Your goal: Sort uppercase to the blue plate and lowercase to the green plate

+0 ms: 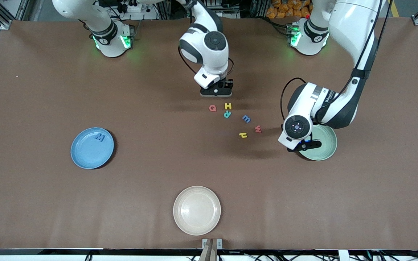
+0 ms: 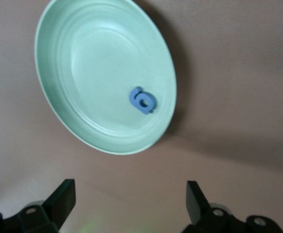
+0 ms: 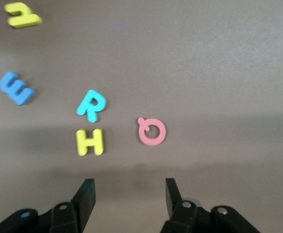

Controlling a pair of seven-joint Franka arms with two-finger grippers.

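Observation:
The blue plate [image 1: 85, 154] lies toward the right arm's end of the table with a blue M [image 1: 100, 137] in it. The green plate [image 1: 329, 143] [image 2: 95, 63] holds a blue g [image 2: 143, 100]. My left gripper [image 1: 305, 145] [image 2: 129, 199] hangs open and empty over that plate's edge. Loose on the table lie a red Q [image 1: 212, 108] [image 3: 151, 132], yellow H [image 1: 228, 106] [image 3: 90, 141], teal R [image 1: 227, 114] [image 3: 92, 106], blue m [image 1: 246, 118] [image 3: 17, 88], red w [image 1: 258, 129] and yellow h [image 1: 243, 135] [image 3: 23, 17]. My right gripper [image 1: 216, 90] [image 3: 128, 194] is open over bare table beside Q and H.
A cream plate [image 1: 197, 210] with nothing in it sits near the table's front edge, closest to the front camera. The brown table [image 1: 49, 90] stretches wide around the letter cluster. The left arm's hand covers part of the green plate in the front view.

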